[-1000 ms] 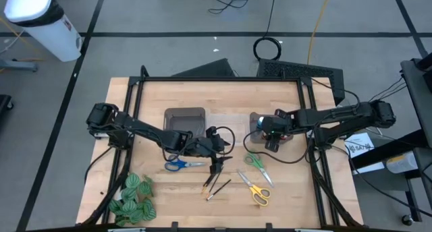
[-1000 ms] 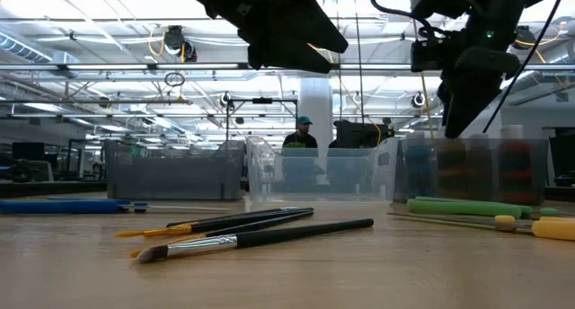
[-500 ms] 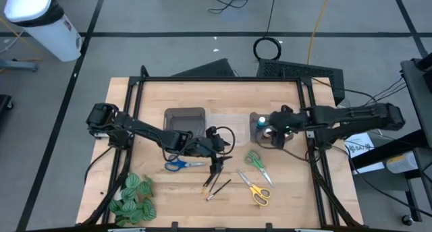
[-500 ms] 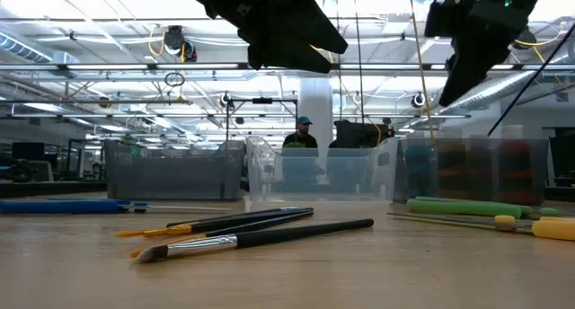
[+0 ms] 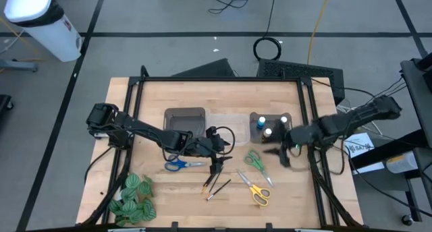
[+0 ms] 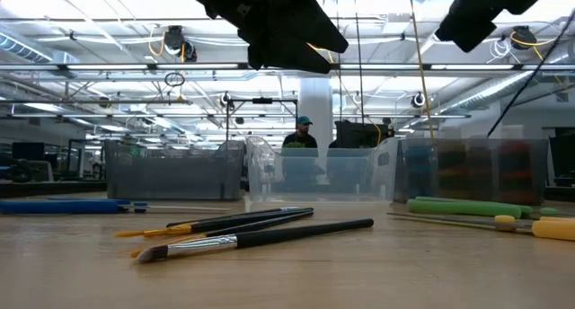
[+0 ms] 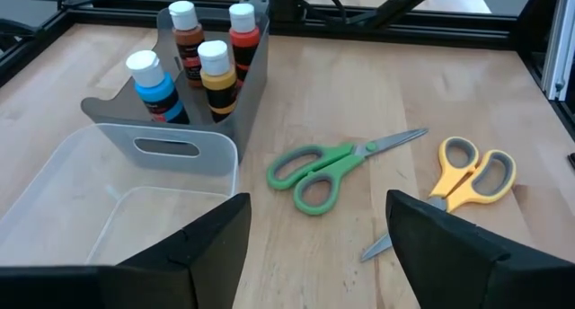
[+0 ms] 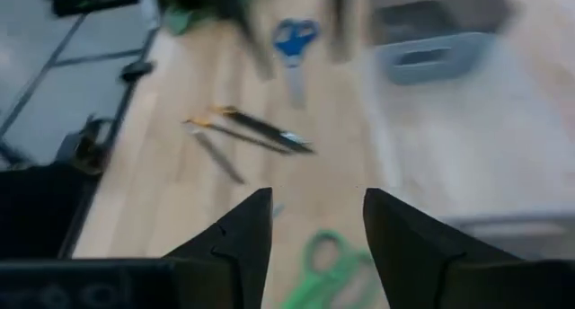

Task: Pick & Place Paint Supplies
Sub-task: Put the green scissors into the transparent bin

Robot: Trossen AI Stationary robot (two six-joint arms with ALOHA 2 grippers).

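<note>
- Our right gripper (image 5: 283,156) hangs empty with its dark fingers partly open, just to the right of the green-handled scissors (image 5: 255,163) and nearer us than the grey bin of paint bottles (image 7: 235,86)
- Our left gripper (image 5: 219,166) hovers mid-table, its two fingers also parted and holding nothing, right over the far tips of the thin dark paintbrushes (image 5: 216,185)
- The paintbrushes lie flat in a loose cluster on the wooden table (image 5: 148,97), between the blue-handled scissors (image 5: 177,164) on the left and the yellow-handled scissors (image 5: 256,193) on the right
- We judge the brushes very light, stiff and narrow, so they may roll or slip; pinching across the middle of a handle, away from the soft bristles, looks safest
- The scissors lie flat and closed; we expect hard slick blades and would take them at the pivot or across the thick plastic loops
- The small bottles with blue (image 7: 154,83), yellow (image 7: 215,69), orange-red (image 7: 243,30) and brown (image 7: 184,30) paint stand upright in the grey bin, beside a clear plastic bin (image 7: 99,210); light and rigid, best gripped at the body below the white cap
</note>
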